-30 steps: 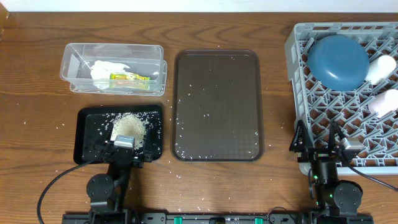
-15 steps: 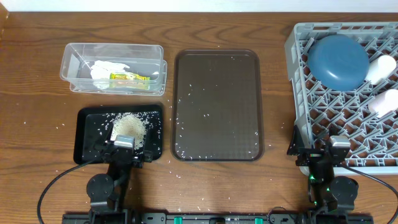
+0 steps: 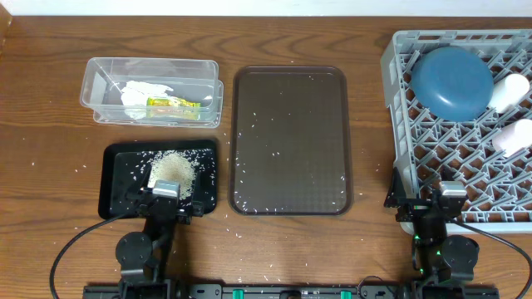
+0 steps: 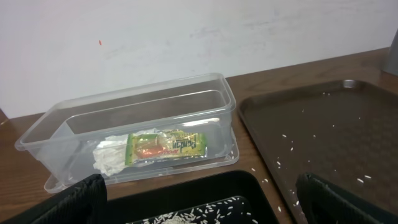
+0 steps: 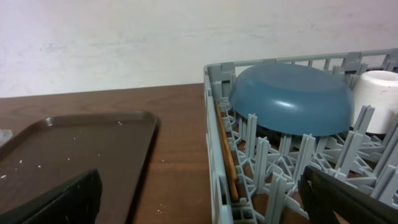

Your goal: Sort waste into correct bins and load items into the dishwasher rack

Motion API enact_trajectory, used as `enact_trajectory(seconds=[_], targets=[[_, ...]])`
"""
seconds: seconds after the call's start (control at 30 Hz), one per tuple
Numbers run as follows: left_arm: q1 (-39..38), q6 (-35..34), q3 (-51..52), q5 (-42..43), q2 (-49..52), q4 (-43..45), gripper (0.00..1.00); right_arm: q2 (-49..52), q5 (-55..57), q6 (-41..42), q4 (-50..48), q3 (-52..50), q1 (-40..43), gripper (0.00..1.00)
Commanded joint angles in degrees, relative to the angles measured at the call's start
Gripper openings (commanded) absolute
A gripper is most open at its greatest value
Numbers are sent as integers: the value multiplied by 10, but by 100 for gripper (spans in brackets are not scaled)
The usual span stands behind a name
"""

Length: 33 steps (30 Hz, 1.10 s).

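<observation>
Overhead view, rice (image 3: 172, 169) on black tray (image 3: 112, 181) near table's (image 3: 50, 166) front-left corner, napkin (image 3: 137, 90) and wrapper (image 3: 173, 103) in clear tub (image 3: 101, 73) behind, dark-blue bowl (image 3: 453, 81) in rack (image 3: 416, 141), left gripper (image 4: 205, 202) and right gripper (image 5: 205, 202) spread wide, holding nothing.

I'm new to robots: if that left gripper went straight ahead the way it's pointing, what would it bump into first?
Most likely the near wall of the clear plastic rectangular tub, just past the shallow black rectangular tray beneath the open left gripper. Its height is unclear, so it might skim the rim.
</observation>
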State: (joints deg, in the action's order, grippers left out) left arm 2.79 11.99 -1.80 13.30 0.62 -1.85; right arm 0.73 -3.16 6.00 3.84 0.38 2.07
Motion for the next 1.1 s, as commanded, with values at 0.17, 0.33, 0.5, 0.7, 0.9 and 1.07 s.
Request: enact_trajectory(seconds=[0.17, 0.33, 0.5, 0.7, 0.9, 1.07], targets=[[-1, -3, 16, 2, -3, -10, 100, -4, 5, -9, 3, -1, -10, 99], [-1, -3, 16, 2, -3, -10, 100, -4, 23, -10, 3, -1, -10, 99], [-1, -3, 16, 2, -3, -10, 100, -3, 36, -31, 5, -1, -10, 99], [-1, -3, 16, 2, -3, -10, 100, 9, 25, -174, 4, -1, -10, 99], [-1, -3, 16, 2, -3, -10, 100, 10, 26, -165, 4, -1, -10, 99], [-1, -3, 16, 2, -3, -10, 100, 10, 27, -165, 4, -1, -10, 99]])
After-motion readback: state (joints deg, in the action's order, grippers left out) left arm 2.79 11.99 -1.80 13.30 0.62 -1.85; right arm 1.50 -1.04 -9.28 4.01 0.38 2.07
